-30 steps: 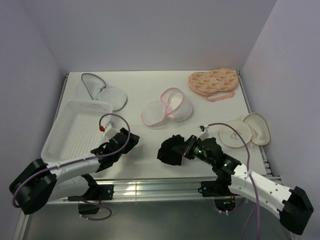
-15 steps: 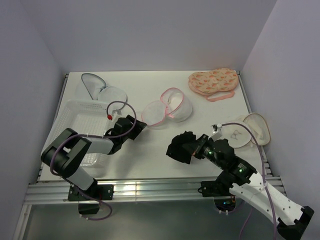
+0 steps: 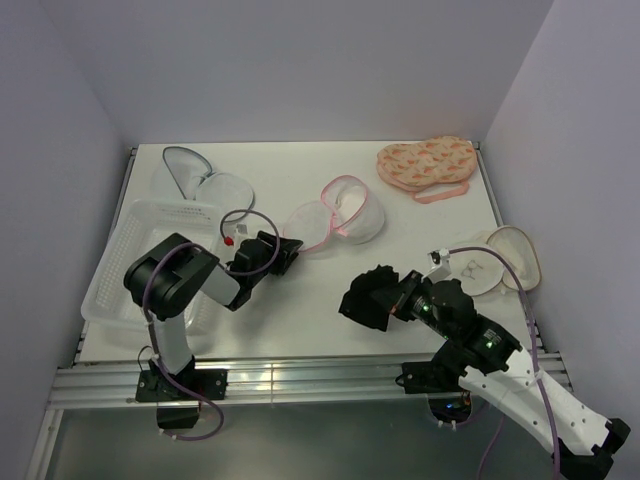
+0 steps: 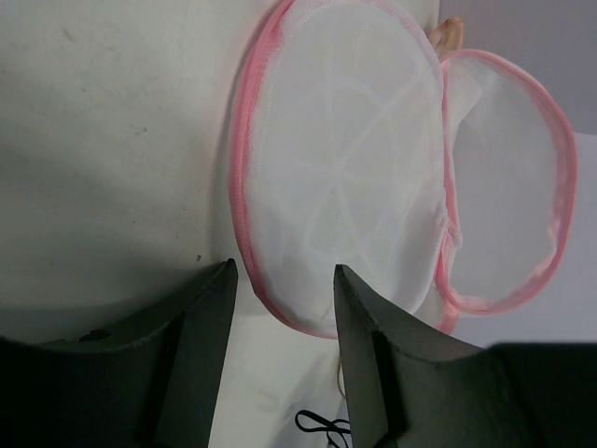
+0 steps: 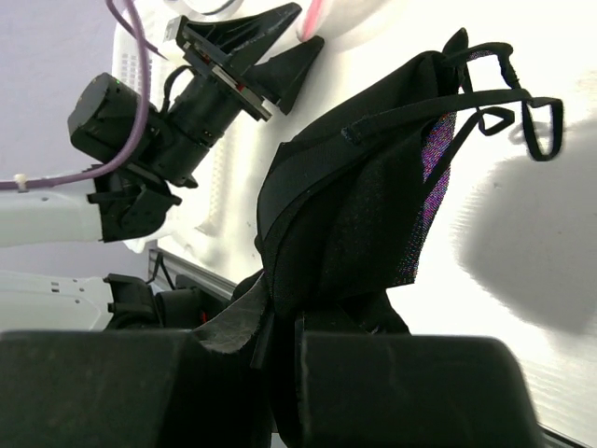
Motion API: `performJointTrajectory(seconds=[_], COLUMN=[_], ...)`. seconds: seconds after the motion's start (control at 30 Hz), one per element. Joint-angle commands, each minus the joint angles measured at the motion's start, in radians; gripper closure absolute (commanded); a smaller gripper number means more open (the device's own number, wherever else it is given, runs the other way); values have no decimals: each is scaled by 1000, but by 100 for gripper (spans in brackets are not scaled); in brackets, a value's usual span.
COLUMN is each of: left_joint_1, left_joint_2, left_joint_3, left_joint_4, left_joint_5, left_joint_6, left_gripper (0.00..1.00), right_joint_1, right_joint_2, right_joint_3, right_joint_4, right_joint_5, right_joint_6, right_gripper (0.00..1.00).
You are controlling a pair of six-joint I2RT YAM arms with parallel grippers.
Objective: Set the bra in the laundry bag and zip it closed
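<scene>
The laundry bag [image 3: 337, 214], white mesh with pink trim, lies open as a clamshell at mid table. In the left wrist view its near half [image 4: 345, 168] fills the top, and the pink rim dips between my fingertips. My left gripper [image 3: 287, 248] [image 4: 283, 273] is open at the bag's left edge, jaws apart on either side of the rim. The black bra [image 3: 368, 297] [image 5: 364, 187] hangs bunched from my right gripper [image 3: 398, 300] [image 5: 284, 327], which is shut on it in front of and right of the bag. Its straps [image 5: 522, 117] dangle loose.
A white perforated tray [image 3: 140, 262] sits at the left. Behind it lies a white mesh pouch with grey trim [image 3: 205, 182]. An orange patterned pouch [image 3: 426, 163] is at the back right, and a cream pouch [image 3: 492, 262] lies near the right edge.
My left arm has swung forward and right, bringing its gripper to the bag's rim, with the jaws a little narrower. My right gripper has drawn the bra slightly to the right.
</scene>
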Motion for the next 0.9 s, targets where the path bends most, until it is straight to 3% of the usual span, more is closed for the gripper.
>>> performJointTrajectory(seconds=[0.0, 0.23, 0.47, 0.7, 0.87], left_joint_1=[2, 3, 5, -14, -57], left_joint_2=[69, 149, 158, 32, -92], left_joint_3=[-42, -56, 2, 105, 154], left_joint_4=[131, 254, 234, 49, -130], left_joint_5=[-10, -19, -18, -42, -93], left_joint_6=[-85, -130, -95, 62, 180], left_gripper=[47, 53, 72, 99, 100], right_joint_1=[-6, -6, -8, -8, -6], right_joint_2=[-18, -32, -41, -57, -67], right_joint_3=[61, 75, 85, 102, 131], right_joint_4=[-16, -42, -59, -74, -100], right_joint_5=[25, 30, 35, 42, 58], right_joint_6=[-15, -15, -15, -14, -21], right_gripper=[100, 100, 100, 100, 100])
